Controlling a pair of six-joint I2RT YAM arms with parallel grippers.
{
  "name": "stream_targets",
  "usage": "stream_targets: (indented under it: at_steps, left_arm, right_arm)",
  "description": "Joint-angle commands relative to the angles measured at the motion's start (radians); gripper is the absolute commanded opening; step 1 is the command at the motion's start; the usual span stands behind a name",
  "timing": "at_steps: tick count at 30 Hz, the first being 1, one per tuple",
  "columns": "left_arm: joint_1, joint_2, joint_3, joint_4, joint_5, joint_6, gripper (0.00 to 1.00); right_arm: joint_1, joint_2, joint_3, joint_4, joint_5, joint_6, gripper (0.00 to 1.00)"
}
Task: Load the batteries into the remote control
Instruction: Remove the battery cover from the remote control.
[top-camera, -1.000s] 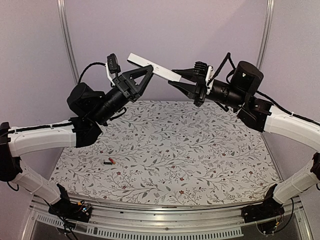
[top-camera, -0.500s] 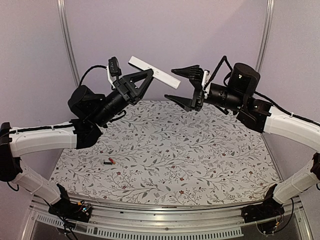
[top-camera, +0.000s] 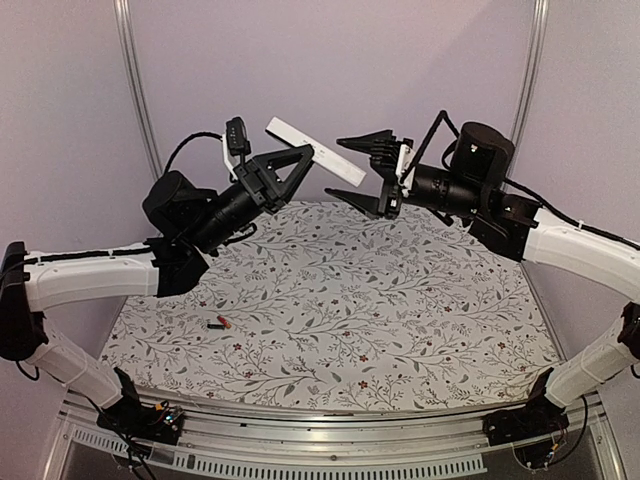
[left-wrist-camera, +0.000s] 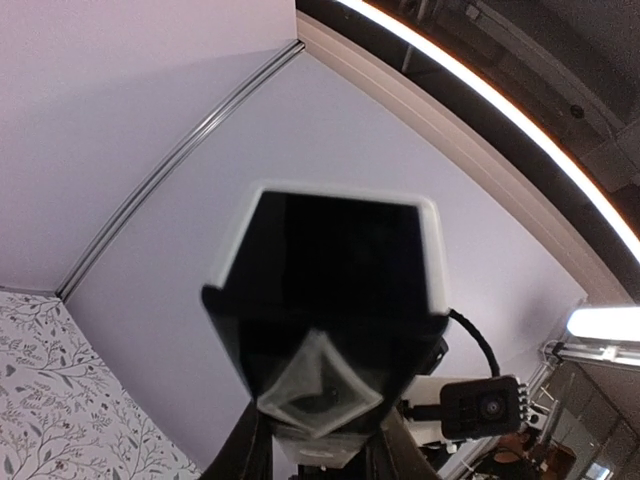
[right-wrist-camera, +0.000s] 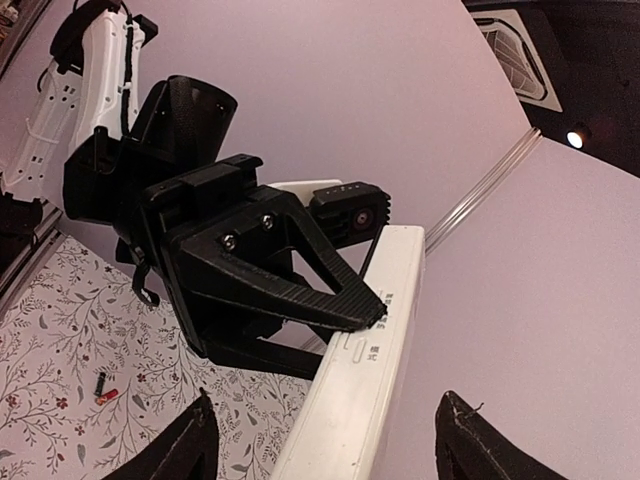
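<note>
A red battery (top-camera: 218, 323) lies on the desk (top-camera: 400, 320), well below and left of the remote control (top-camera: 325, 155). The left hand (top-camera: 298, 158) is clamped on the remote's middle, holding it tilted high above the desk. The remote's right end sits between the widely spread fingers of the right hand (top-camera: 334, 169), touching neither finger.

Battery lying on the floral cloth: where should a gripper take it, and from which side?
Take the battery across its middle, straight down from above, fingers straddling its long axis. It lies flat on the cloth with a second, black battery near one end, but both long sides are open at the middle.
</note>
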Motion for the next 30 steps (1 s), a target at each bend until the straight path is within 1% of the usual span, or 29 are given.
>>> stream_targets:
  at_steps: [1,6,7,12,16,20,22,27,28,29,30]
  left_arm:
    - [0.012,0.007,0.028,0.007,0.030,-0.004,0.00]
    - [0.013,-0.001,0.026,0.003,0.034,0.004,0.00]
    - [0.012,0.000,0.027,0.003,0.038,0.006,0.00]
    - [0.014,0.008,0.027,-0.001,0.042,0.003,0.00]
    - [0.019,0.008,0.025,0.000,0.044,0.003,0.00]
    - [0.026,0.004,0.017,0.000,0.041,-0.001,0.00]
    - [0.029,0.000,0.011,0.002,0.040,-0.005,0.00]
    - [0.039,-0.019,-0.005,0.003,0.023,-0.001,0.00]
    - [0.040,-0.019,-0.008,0.002,0.021,0.000,0.00]
    - [0.041,-0.023,-0.011,0.002,0.019,0.000,0.00]
    - [0.044,-0.024,-0.013,0.003,0.019,0.000,0.00]
  right_arm:
    - [0.004,0.042,0.066,-0.048,-0.012,-0.057,0.69]
    - [0.004,0.066,0.095,-0.096,-0.015,-0.083,0.63]
    - [0.004,0.067,0.095,-0.099,-0.013,-0.085,0.60]
    - [0.004,0.060,0.092,-0.102,-0.030,-0.076,0.37]
    - [0.004,0.051,0.080,-0.102,-0.037,-0.061,0.21]
    - [0.004,0.043,0.058,-0.101,-0.027,-0.045,0.09]
    - [0.004,0.036,0.047,-0.101,-0.019,-0.040,0.00]
    - [0.004,0.018,0.028,-0.105,-0.004,-0.024,0.01]
    - [0.004,0.013,0.022,-0.104,0.002,-0.023,0.14]
    - [0.004,0.009,0.020,-0.105,0.006,-0.022,0.32]
    - [0.004,0.005,0.015,-0.105,0.010,-0.022,0.44]
